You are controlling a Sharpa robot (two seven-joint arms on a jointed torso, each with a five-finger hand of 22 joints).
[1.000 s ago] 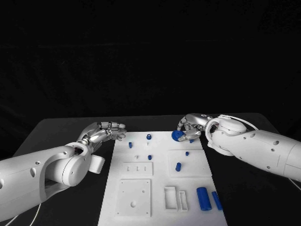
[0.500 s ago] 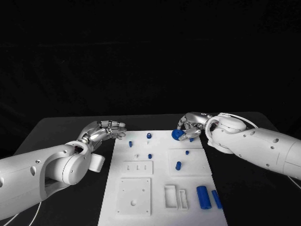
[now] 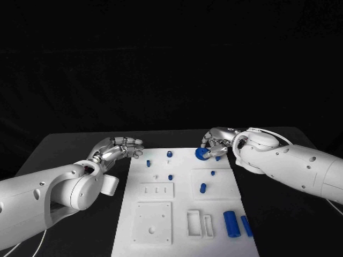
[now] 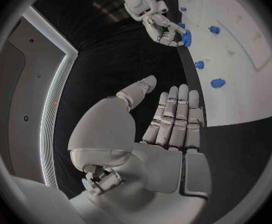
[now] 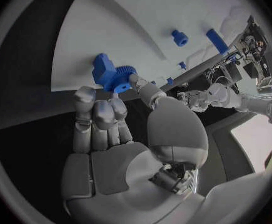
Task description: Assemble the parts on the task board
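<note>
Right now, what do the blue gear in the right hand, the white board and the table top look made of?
Blue gear: looks like matte plastic, possibly printed; even colour, moulded teeth, no shine. The right hand pinches it.
White board: seems matte plastic or painted sheet; flat, uniform, with cut recesses. Cannot tell which.
Table: dull black surface, no reflections; material unclear.

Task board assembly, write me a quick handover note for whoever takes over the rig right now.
Right robot hand: holds a blue toothed gear part at the far edge of the white task board.
Left robot hand: holds nothing, fingers straight, beside the board's left edge.
Done: several small blue pegs stand in the board's far half.
Left: seat the gear; a blue cylinder and a blue bar lie loose at the near right corner.
</note>
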